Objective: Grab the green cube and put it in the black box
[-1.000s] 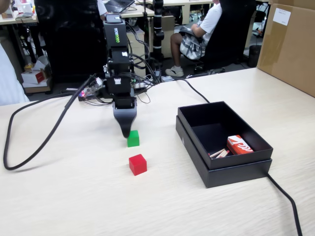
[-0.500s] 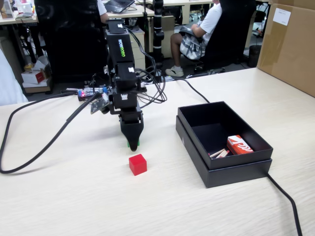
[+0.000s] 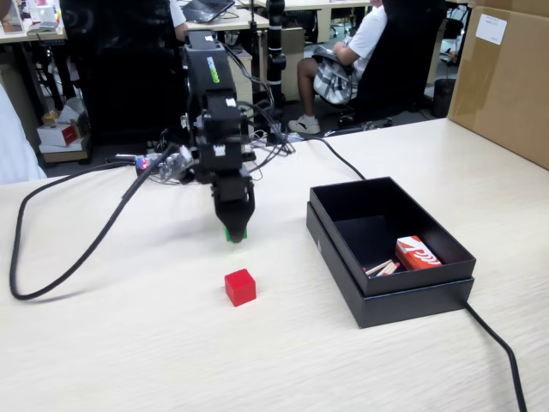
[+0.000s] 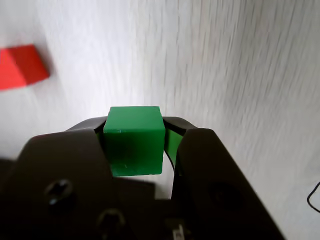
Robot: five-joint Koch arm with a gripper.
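end effector [image 3: 234, 233]: we see it clamped on the green cube [image 4: 134, 140], jaws pressing either side of it in the wrist view; it hangs clear above the desk [image 3: 129, 343]
green cube: held between the jaws, lifted off the desk; in the fixed view only a sliver of green shows at the tip
red cube [image 3: 240, 287]: on the desk below the end effector, nearer the camera in the fixed view
black box [image 3: 389, 292]: right of the end effector in the fixed view, well apart; we see a red-and-white packet [image 3: 417, 253] lying inside
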